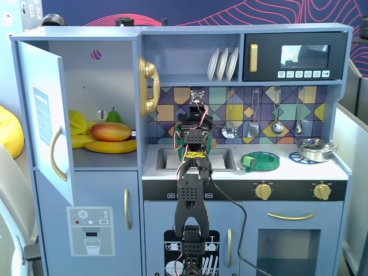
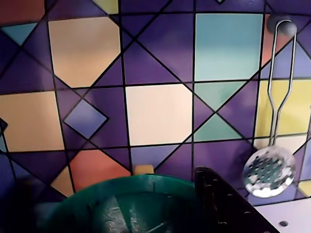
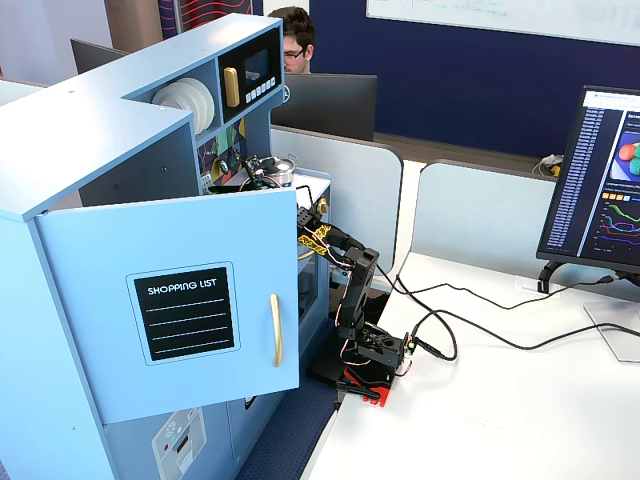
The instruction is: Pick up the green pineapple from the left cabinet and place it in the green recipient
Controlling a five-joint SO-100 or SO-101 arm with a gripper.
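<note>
Hovering over the green recipient [image 2: 121,204]; gripper [image 1: 194,127] jaws are open, but how far and whether they are still moving we cannot tell

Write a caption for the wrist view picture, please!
Above the green recipient, the wrist camera faces colorful tiles and a hanging skimmer.

Front view facing left cabinet [image 1: 75,103], side view behind its door, wrist close on backsplash [image 2: 155,111].

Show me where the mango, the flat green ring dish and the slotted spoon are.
mango [image 1: 111,131], a fixed view, middle of its body.
flat green ring dish [image 1: 260,161], a fixed view, front rim.
slotted spoon [image 2: 268,170], wrist view, perforated bowl.
</note>
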